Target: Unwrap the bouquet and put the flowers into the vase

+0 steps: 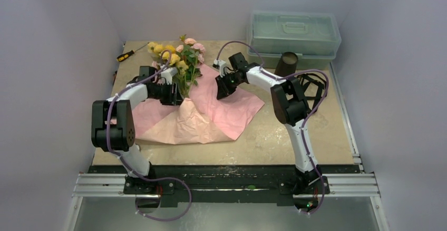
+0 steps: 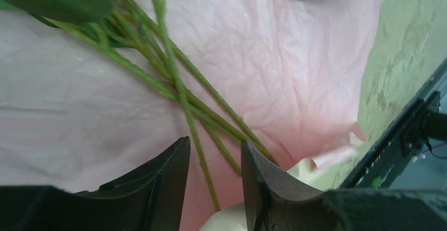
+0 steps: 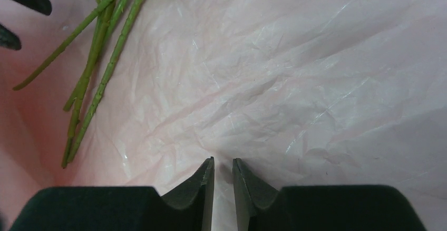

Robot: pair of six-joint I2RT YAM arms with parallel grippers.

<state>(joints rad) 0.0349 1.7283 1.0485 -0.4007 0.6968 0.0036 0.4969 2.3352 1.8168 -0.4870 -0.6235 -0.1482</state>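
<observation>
**Flowers lying on opened paper**

The flowers (image 1: 176, 54) are lying at the back middle of the spread pink paper (image 1: 211, 115). Their stems (image 2: 179, 88) are lying below the parted, unclamped jaws of the left gripper (image 2: 215, 146). The right gripper (image 3: 223, 160) is hovering over bare paper to the right, its jaws showing a thin gap. The vase (image 1: 287, 64) is standing far right, well apart.

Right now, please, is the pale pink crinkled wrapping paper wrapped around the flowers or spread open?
Spread open: the pale pink paper lies across the tan table, and the green stems show bare above it.
</observation>
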